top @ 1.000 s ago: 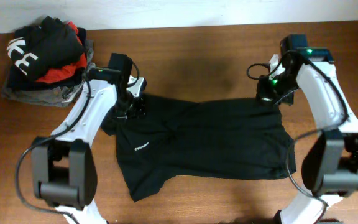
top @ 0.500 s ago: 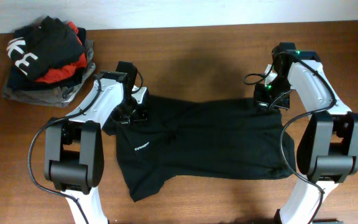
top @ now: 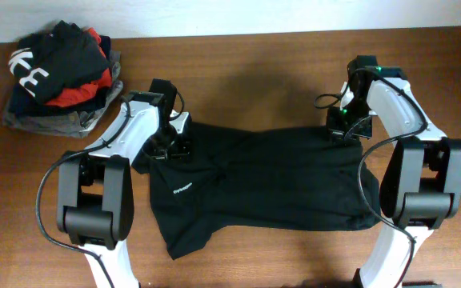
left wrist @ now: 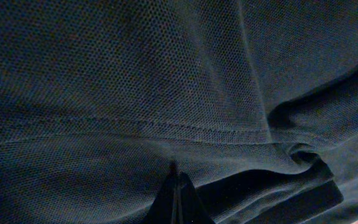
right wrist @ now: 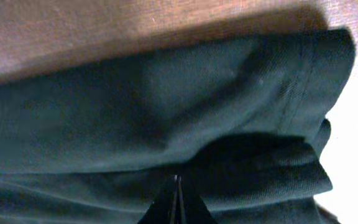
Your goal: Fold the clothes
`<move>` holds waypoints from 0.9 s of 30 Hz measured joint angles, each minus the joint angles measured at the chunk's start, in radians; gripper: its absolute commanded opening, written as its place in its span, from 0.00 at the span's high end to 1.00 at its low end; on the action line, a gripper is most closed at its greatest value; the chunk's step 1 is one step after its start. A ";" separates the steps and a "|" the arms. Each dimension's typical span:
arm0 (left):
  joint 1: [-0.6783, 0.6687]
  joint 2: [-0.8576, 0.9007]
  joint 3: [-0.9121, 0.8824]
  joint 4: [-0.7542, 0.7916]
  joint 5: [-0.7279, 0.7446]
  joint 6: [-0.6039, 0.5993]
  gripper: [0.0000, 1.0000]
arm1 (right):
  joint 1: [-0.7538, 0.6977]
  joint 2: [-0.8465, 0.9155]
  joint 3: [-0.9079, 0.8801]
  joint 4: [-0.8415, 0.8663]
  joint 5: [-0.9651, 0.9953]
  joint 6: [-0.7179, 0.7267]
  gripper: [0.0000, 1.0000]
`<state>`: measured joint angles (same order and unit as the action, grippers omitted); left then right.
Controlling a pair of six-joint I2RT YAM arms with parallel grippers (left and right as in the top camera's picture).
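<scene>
Now, L hand (top: 174, 146) shut and empty just over black top (top: 270, 180), R hand (top: 347, 128) same, opposite end

From here the left arm (top: 126, 132) and right arm (top: 406, 108) are white shells on bulky black joints, black cables (top: 38, 212) looping beside them, a green light (top: 379, 69) near the right claw (top: 346, 128).

Reddish-brown wooden table (top: 246, 72) — a pale white strip (top: 214, 16) along its far edge, soft even light
</scene>
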<state>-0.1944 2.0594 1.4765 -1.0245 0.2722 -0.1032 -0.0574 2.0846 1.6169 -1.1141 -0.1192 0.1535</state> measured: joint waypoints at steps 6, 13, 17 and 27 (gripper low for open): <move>0.000 0.000 0.000 0.000 0.000 0.000 0.99 | 0.000 0.000 -0.066 0.052 0.003 0.000 0.96; 0.000 0.000 0.000 0.000 -0.011 0.000 0.99 | -0.001 0.003 -0.115 0.019 0.007 0.000 0.96; 0.000 0.000 0.000 -0.006 -0.045 0.000 0.99 | -0.011 0.003 -0.115 -0.045 0.008 0.002 0.96; 0.066 0.000 0.000 -0.053 -0.161 -0.004 1.00 | -0.136 0.004 -0.039 -0.248 0.021 0.006 0.96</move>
<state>-0.1280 2.0598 1.4761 -1.0775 0.1108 -0.1070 -0.1936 2.0884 1.5780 -1.3621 -0.0978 0.1593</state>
